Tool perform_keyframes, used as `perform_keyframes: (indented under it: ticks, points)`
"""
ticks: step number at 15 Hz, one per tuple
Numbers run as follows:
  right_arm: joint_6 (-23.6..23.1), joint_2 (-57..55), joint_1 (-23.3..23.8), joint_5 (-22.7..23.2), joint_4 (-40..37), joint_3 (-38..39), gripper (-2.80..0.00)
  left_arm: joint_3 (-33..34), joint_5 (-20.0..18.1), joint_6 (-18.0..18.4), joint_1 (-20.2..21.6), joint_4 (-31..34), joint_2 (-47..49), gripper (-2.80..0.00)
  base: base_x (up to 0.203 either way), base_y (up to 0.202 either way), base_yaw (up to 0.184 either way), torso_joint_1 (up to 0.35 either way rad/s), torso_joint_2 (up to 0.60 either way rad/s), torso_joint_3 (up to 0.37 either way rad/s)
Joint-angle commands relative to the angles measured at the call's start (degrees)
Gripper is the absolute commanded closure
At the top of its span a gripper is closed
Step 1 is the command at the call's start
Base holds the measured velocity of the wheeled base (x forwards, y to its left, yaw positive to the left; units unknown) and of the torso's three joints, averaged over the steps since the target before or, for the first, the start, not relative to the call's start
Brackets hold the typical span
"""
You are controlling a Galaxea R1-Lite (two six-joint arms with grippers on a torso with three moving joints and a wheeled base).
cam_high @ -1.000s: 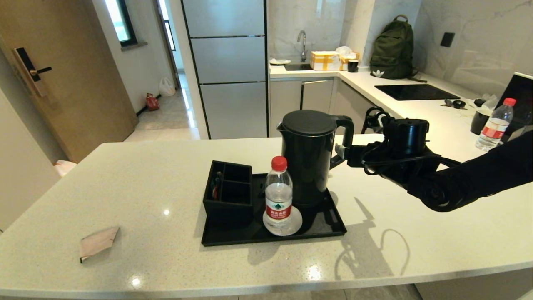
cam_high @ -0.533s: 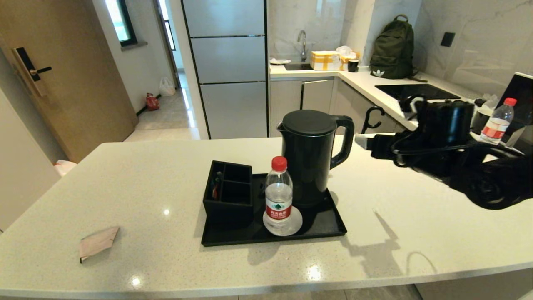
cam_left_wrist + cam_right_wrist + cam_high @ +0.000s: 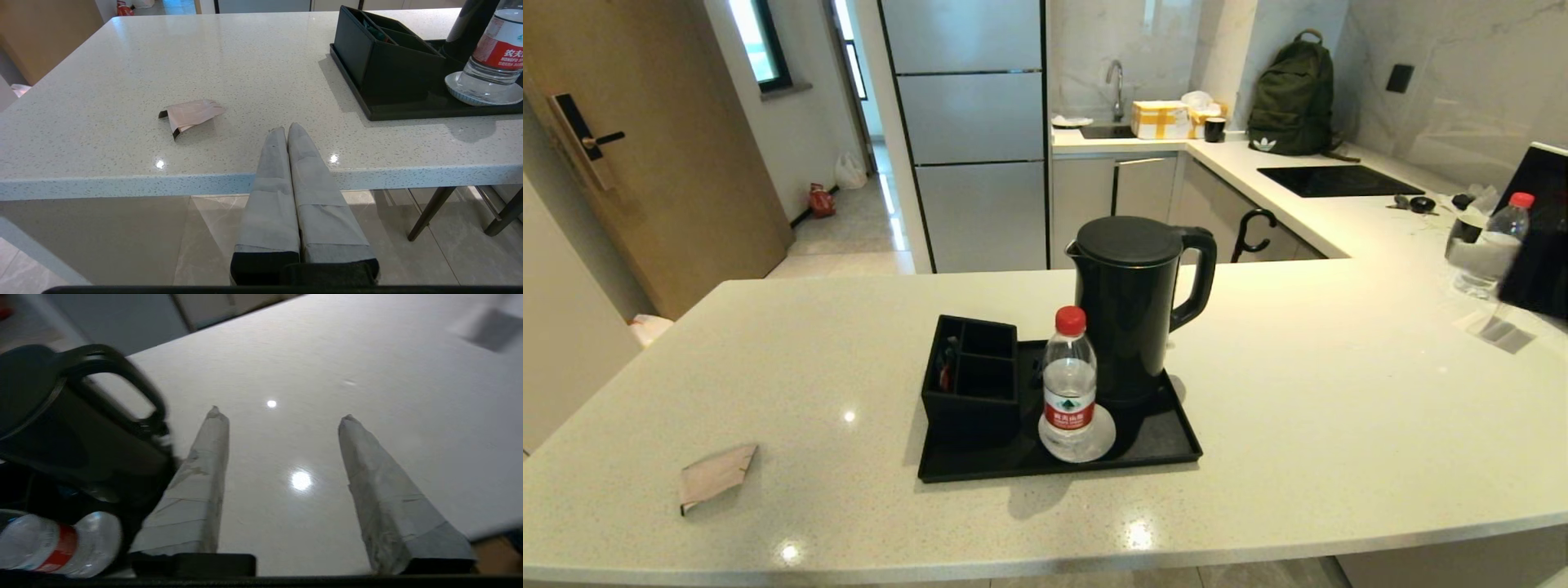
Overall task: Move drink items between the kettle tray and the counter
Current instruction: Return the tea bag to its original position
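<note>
The tall black kettle (image 3: 1131,310) stands upright at the back of the kettle tray (image 3: 1058,467), its loop handle turned to the right. In the right wrist view the kettle (image 3: 61,416) is off to one side of my right gripper (image 3: 280,417), which is open over bare counter (image 3: 367,375) and holds nothing. The pinkish sachet (image 3: 716,475) lies on the counter (image 3: 1339,392) at the front left, apart from the tray. My left gripper (image 3: 286,130) is shut and empty, parked just in front of the counter's near edge, with the sachet (image 3: 192,114) beyond it.
On the tray also stand a black divided box (image 3: 970,376) and a red-capped water bottle (image 3: 1068,384) on a white saucer (image 3: 1094,445). A second bottle (image 3: 1494,245) and a dark screen (image 3: 1539,220) sit at the far right.
My right arm has pulled back to the right, away from the kettle's handle, and almost out of the head view. The kettle stays on the tray. The left arm has not moved.
</note>
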State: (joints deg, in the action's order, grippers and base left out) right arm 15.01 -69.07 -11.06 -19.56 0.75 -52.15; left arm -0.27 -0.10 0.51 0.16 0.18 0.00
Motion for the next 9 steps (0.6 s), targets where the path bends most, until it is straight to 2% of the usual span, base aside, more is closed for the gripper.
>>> perform_keyframes:
  ticks: [1,4,7,9]
  points:
    - [0.77,14.60,0.16,-10.63,-11.38,-0.06,0.00,0.00,0.01,0.01,0.02,-0.01,0.09,0.00,0.000,0.000,0.000,0.000,0.00,0.000]
    - [0.84,29.04,3.94,-18.90,-25.01,1.36,0.00,0.00,0.01,0.01,0.02,-0.01,0.08,0.00,0.000,0.000,0.000,0.000,0.00,0.000]
    - [-1.57,40.03,7.78,-21.29,-31.72,5.66,0.00,0.00,0.01,0.01,0.02,-0.01,0.03,0.00,0.000,0.000,0.000,0.000,0.00,0.000]
    - [-4.69,48.82,10.40,-20.95,-33.24,9.97,0.00,0.00,0.01,0.01,0.02,-0.01,0.09,0.00,0.000,0.000,0.000,0.000,0.00,0.000]
